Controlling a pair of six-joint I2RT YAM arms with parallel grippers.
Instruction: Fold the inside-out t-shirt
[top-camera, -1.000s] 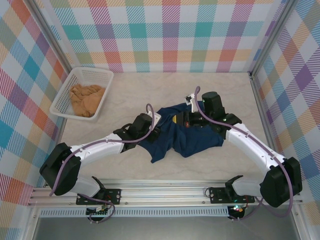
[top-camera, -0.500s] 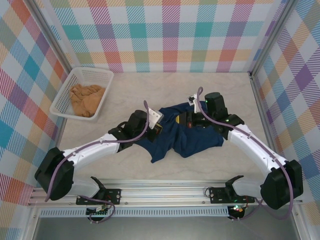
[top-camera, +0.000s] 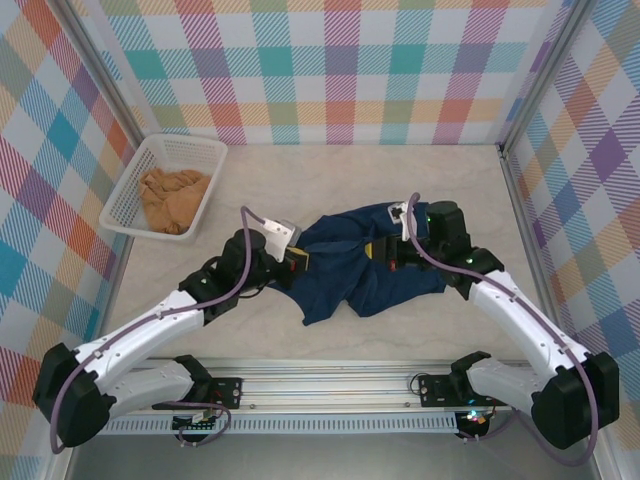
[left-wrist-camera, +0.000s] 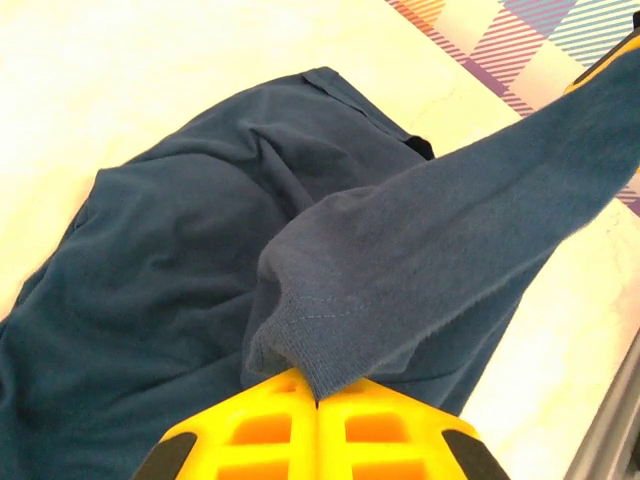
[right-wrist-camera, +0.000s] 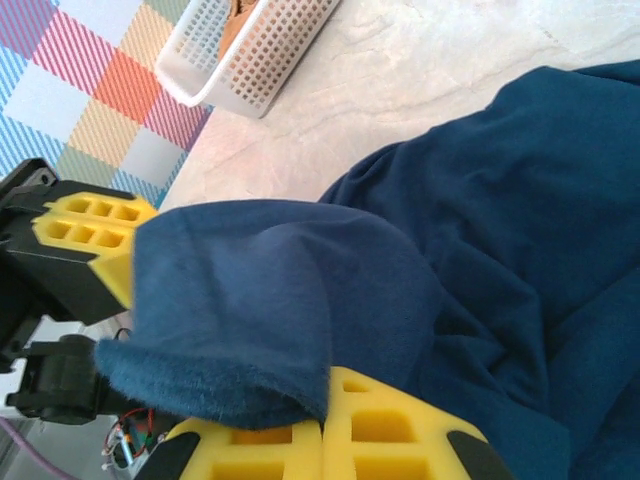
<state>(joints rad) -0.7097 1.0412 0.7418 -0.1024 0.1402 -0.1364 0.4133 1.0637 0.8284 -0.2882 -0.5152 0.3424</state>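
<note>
The inside-out t-shirt (top-camera: 350, 275) is dark navy cloth, crumpled at the table's middle. My left gripper (top-camera: 296, 261) is shut on its left edge; in the left wrist view a ribbed hem (left-wrist-camera: 300, 340) is pinched where the yellow jaws meet (left-wrist-camera: 317, 400), and the cloth stretches away to the upper right. My right gripper (top-camera: 385, 253) is shut on the shirt's upper right part; in the right wrist view a navy fold (right-wrist-camera: 250, 330) drapes over the closed yellow jaws (right-wrist-camera: 323, 425). The cloth hangs taut between the two grippers.
A white basket (top-camera: 140, 170) at the back left holds a tan-orange garment (top-camera: 172, 197); the basket (right-wrist-camera: 255, 60) is seen again in the right wrist view. Plaid walls enclose the table on three sides. A metal rail (top-camera: 330, 385) runs along the near edge.
My left gripper has closed on the shirt's edge and pulled back to the left. My right gripper has shifted slightly right, stretching the cloth between them.
</note>
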